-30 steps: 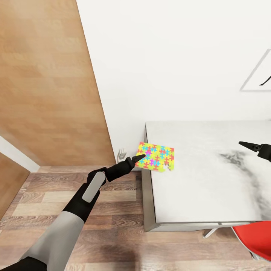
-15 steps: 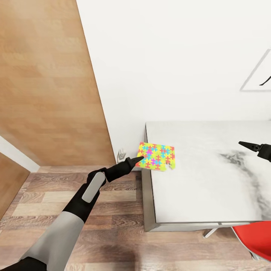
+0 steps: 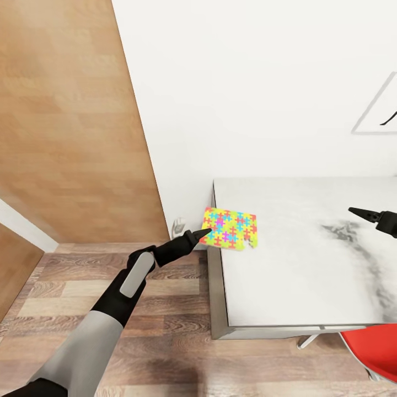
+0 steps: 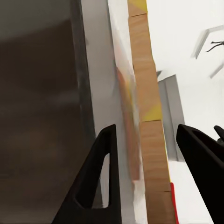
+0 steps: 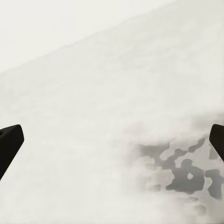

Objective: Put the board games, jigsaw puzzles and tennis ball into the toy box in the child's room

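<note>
Head view puts the jigsaw puzzle (image 3: 230,229) at the left edge of the table (image 3: 298,275), toward the far corner, its left edge overhanging the table's side, your left gripper (image 3: 205,232) touching or just short of that overhanging corner. Expect it to handle as thin, light and flat, probably stiff enough as one sheet, but the interlocked pieces may flex or part if you pinch hard; one piece at its 4 o'clock corner already looks to sit loose. Flat on the top there is nothing to grab, so take the overhanging edge at its 9 o'clock side, one finger above and one below. Likely slick on the marbled top, so it may slide away if you push rather than pinch. Looks: bright square of yellow, pink, green, blue and red interlocking pieces, slightly skewed to the table edge. Left wrist view shows your left claw spread wide with the puzzle's brown edge running between the fingers (image 4: 100,177). Right gripper (image 3: 361,212) hovers over the table toward 3 o'clock, well apart from the puzzle; right wrist view shows its fingertips (image 5: 9,142) far apart, holding nothing.
</note>
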`<state>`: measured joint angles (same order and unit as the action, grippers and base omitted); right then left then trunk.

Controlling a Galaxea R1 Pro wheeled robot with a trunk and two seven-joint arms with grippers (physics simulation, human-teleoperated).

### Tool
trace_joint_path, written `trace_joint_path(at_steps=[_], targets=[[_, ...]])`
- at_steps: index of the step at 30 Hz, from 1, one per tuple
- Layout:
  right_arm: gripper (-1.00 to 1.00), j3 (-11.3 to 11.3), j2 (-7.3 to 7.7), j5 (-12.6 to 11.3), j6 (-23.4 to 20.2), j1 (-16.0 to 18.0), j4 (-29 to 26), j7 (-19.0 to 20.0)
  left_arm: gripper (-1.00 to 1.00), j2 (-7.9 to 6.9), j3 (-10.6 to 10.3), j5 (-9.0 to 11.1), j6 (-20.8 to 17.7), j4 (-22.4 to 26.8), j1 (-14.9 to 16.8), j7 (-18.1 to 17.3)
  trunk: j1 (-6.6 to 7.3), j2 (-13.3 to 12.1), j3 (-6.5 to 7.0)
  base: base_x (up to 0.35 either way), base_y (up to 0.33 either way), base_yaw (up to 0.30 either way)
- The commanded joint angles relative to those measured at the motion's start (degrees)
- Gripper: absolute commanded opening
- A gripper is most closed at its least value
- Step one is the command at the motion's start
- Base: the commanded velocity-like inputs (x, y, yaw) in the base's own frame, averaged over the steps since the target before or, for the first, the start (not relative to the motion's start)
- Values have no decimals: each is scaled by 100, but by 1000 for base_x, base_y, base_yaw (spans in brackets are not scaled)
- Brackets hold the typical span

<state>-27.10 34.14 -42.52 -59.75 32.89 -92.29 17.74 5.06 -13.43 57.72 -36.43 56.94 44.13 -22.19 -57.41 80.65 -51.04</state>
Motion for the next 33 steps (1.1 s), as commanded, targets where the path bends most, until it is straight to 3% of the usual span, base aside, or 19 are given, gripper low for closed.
trace_joint_path(at_steps=[1, 17, 21, 28, 33], targets=[[100, -5, -1, 53, -25, 3, 0, 66, -100, 5, -16, -5, -32, 74, 0, 17, 0, 2, -4, 0, 0, 0], [100, 3, -6, 51, -25, -47, 0, 258, -100, 5, -52, -32, -59, 452, -102, 36, 0, 2, -4, 0, 0, 0], [100, -6, 4, 54, -25, -208, 0, 567, -100, 3, -54, -32, -78, 558, -127, 32, 0, 2, -4, 0, 0, 0], [100, -28, 12, 62, -25, -586, 0, 1469, -100, -8, -37, -33, -156, 1052, -310, 37, 0, 2, -4, 0, 0, 0], [100, -32, -2, 71, -25, -725, 0, 1799, -100, -18, -12, -36, -220, 1364, -435, 38, 110, -198, 86, 0, 0, 0]])
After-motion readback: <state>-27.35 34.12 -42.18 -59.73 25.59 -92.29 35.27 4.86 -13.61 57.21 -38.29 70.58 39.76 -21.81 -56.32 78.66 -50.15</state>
